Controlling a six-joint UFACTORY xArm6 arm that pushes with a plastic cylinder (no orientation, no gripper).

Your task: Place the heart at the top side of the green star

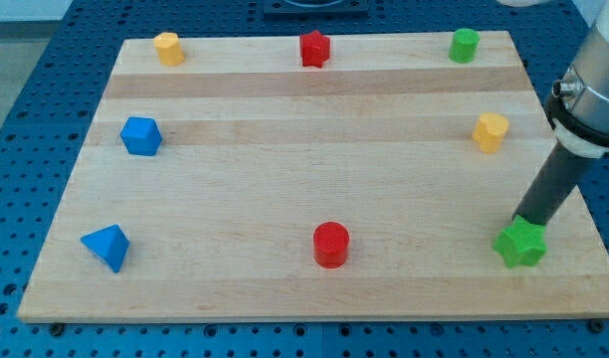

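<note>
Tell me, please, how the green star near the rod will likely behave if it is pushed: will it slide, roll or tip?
The green star looks low and flat-bottomed, so it would probably slide on the smooth wooden board, not roll or tip. It looks small and rigid, likely light. My tip meets its top edge, so an off-centre push may turn it.

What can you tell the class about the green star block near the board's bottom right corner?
The green star is a small, chunky, matte block of one solid bright green, with short blunt points. It lies flat on the wooden board near the view's bottom right corner. My tip meets its upper edge; its very end is hidden behind the block. No other block touches it.
</note>
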